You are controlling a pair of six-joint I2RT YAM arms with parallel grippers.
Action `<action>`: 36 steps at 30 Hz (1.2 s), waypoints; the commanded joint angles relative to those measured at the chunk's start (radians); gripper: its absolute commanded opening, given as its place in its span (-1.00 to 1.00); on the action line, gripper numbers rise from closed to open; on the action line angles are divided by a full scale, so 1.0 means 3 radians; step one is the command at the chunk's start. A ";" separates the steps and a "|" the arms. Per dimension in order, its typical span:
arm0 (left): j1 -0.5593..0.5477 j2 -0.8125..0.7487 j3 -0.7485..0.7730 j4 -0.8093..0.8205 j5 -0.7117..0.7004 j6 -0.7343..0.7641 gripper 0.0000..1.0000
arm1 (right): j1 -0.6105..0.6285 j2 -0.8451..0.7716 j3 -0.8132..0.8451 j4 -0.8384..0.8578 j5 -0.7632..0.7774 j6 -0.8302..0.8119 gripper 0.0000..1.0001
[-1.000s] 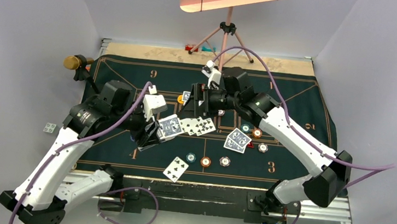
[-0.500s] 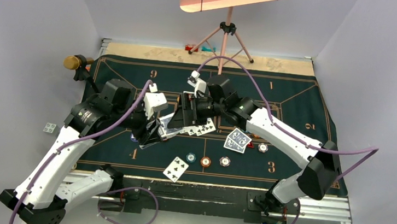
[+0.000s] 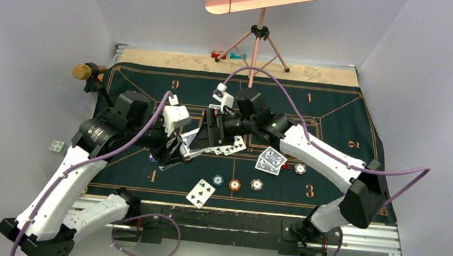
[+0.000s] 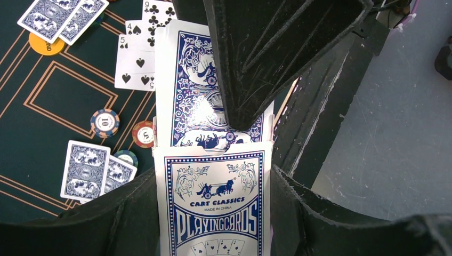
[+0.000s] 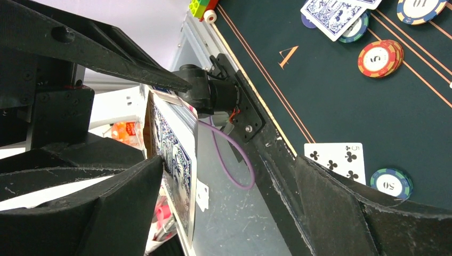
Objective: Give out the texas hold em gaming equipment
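The card box [image 4: 212,213] is clamped between the left gripper's [image 4: 213,178] fingers, held over the left-centre of the mat [image 3: 338,110]. A stack of blue-backed cards [image 4: 186,90] protrudes from its mouth. The right gripper [image 5: 229,165], jaws spread wide, straddles that stack, one finger lying over its back. A second ago it hung farther back. Face-up cards [image 4: 139,53] and chips [image 3: 234,184] lie close by. Bare felt opens toward the far right corner.

You have the card box [image 4: 212,213] in the left gripper [image 3: 175,150] over the middle of the mat [image 3: 338,114], the right gripper [image 3: 212,130] just right of it, three chips [image 3: 234,184] in front.
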 commanded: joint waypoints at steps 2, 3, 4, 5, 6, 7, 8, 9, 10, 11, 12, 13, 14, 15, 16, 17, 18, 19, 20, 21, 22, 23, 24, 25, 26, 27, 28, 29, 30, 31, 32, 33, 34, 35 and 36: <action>0.0019 -0.0049 0.0141 0.0135 0.0053 -0.0050 -1.00 | -0.0007 -0.0050 0.0016 -0.0035 -0.0051 -0.0060 0.82; 0.0019 -0.0055 0.0143 0.0134 0.0054 -0.0056 -1.00 | -0.0012 -0.0047 0.0026 -0.0062 -0.0041 -0.0070 0.76; 0.0019 -0.0055 0.0142 0.0130 0.0055 -0.0054 -1.00 | -0.0022 -0.0045 0.0036 -0.0080 -0.0036 -0.0072 0.72; 0.0022 -0.0057 0.0143 0.0126 0.0057 -0.0055 -1.00 | -0.0040 -0.0051 0.0040 -0.0103 -0.0032 -0.0075 0.66; 0.0020 -0.0065 0.0143 0.0119 0.0059 -0.0059 -1.00 | -0.0058 -0.0058 0.0049 -0.0135 -0.0024 -0.0078 0.60; 0.0019 -0.0070 0.0138 0.0116 0.0061 -0.0057 -1.00 | -0.0082 -0.0073 0.0061 -0.0158 -0.0009 -0.0089 0.55; 0.0019 -0.0078 0.0135 0.0114 0.0063 -0.0055 -1.00 | -0.0108 -0.0097 0.0067 -0.0168 0.0004 -0.0100 0.51; 0.0019 -0.0081 0.0136 0.0109 0.0058 -0.0057 -1.00 | -0.0135 -0.0121 0.0069 -0.0178 0.0016 -0.0108 0.48; 0.0019 -0.0091 0.0134 0.0108 0.0061 -0.0056 -1.00 | -0.0164 -0.0149 0.0070 -0.0183 0.0016 -0.0106 0.46; 0.0019 -0.0092 0.0133 0.0105 0.0065 -0.0056 -1.00 | -0.0186 -0.0174 0.0070 -0.0175 0.0023 -0.0109 0.43; 0.0019 -0.0097 0.0133 0.0107 0.0065 -0.0057 -1.00 | -0.0204 -0.0201 0.0073 -0.0178 0.0026 -0.0112 0.40; 0.0019 -0.0095 0.0133 0.0106 0.0062 -0.0058 -1.00 | -0.0210 -0.0219 0.0079 -0.0178 0.0030 -0.0109 0.37; 0.0019 -0.0094 0.0133 0.0108 0.0058 -0.0055 -1.00 | -0.0218 -0.0232 0.0087 -0.0178 0.0027 -0.0109 0.35; 0.0021 -0.0097 0.0133 0.0114 0.0060 -0.0059 -1.00 | -0.0219 -0.0241 0.0097 -0.0177 0.0024 -0.0109 0.32; 0.0020 -0.0098 0.0133 0.0119 0.0057 -0.0057 -1.00 | -0.0220 -0.0250 0.0103 -0.0184 0.0023 -0.0109 0.27; 0.0019 -0.0102 0.0128 0.0122 0.0059 -0.0064 -1.00 | -0.0220 -0.0257 0.0105 -0.0188 0.0021 -0.0107 0.24; 0.0019 -0.0102 0.0125 0.0128 0.0063 -0.0063 -1.00 | -0.0220 -0.0265 0.0113 -0.0189 0.0025 -0.0109 0.20; 0.0019 -0.0104 0.0123 0.0130 0.0065 -0.0060 -1.00 | -0.0220 -0.0276 0.0120 -0.0189 0.0028 -0.0109 0.16; 0.0019 -0.0107 0.0118 0.0127 0.0062 -0.0060 -1.00 | -0.0222 -0.0290 0.0127 -0.0189 0.0034 -0.0110 0.12; 0.0023 -0.0109 0.0114 0.0128 0.0060 -0.0061 -1.00 | -0.0220 -0.0302 0.0134 -0.0185 0.0043 -0.0109 0.09; 0.0020 -0.0115 0.0109 0.0132 0.0055 -0.0058 -1.00 | -0.0220 -0.0314 0.0145 -0.0181 0.0054 -0.0109 0.06; 0.0019 -0.0119 0.0103 0.0131 0.0056 -0.0057 -1.00 | -0.0223 -0.0327 0.0155 -0.0187 0.0069 -0.0112 0.04; 0.0019 -0.0121 0.0095 0.0133 0.0052 -0.0059 -1.00 | -0.0222 -0.0335 0.0168 -0.0189 0.0084 -0.0114 0.02; 0.0021 -0.0121 0.0090 0.0134 0.0047 -0.0058 -1.00 | -0.0224 -0.0345 0.0180 -0.0189 0.0091 -0.0119 0.00; 0.0021 -0.0126 0.0087 0.0137 0.0046 -0.0059 -1.00 | -0.0223 -0.0351 0.0198 -0.0191 0.0104 -0.0123 -0.01; 0.0020 -0.0127 0.0087 0.0134 0.0051 -0.0057 -1.00 | -0.0224 -0.0353 0.0217 -0.0203 0.0132 -0.0127 -0.03; 0.0019 -0.0131 0.0083 0.0136 0.0049 -0.0056 -1.00 | -0.0224 -0.0358 0.0241 -0.0228 0.0159 -0.0147 -0.05; 0.0019 -0.0134 0.0082 0.0137 0.0050 -0.0056 -1.00 | -0.0225 -0.0359 0.0274 -0.0270 0.0198 -0.0172 -0.07; 0.0019 -0.0138 0.0082 0.0135 0.0049 -0.0058 -1.00 | -0.0225 -0.0361 0.0302 -0.0310 0.0246 -0.0201 -0.08; 0.0019 -0.0134 0.0080 0.0127 0.0052 -0.0059 -1.00 | -0.0225 -0.0364 0.0331 -0.0354 0.0285 -0.0227 -0.10; 0.0019 -0.0141 0.0077 0.0128 0.0055 -0.0055 -1.00 | -0.0225 -0.0364 0.0365 -0.0404 0.0322 -0.0257 -0.12; 0.0019 -0.0146 0.0076 0.0119 0.0053 -0.0055 -1.00 | -0.0226 -0.0364 0.0387 -0.0436 0.0354 -0.0281 -0.14; 0.0019 -0.0151 0.0076 0.0120 0.0053 -0.0056 -1.00 | -0.0225 -0.0364 0.0407 -0.0467 0.0389 -0.0313 -0.15; 0.0019 -0.0153 0.0076 0.0119 0.0052 -0.0059 -1.00 | -0.0225 -0.0369 0.0423 -0.0488 0.0418 -0.0330 -0.17; 0.0019 -0.0156 0.0076 0.0119 0.0053 -0.0056 -1.00 | -0.0225 -0.0369 0.0440 -0.0516 0.0451 -0.0351 -0.19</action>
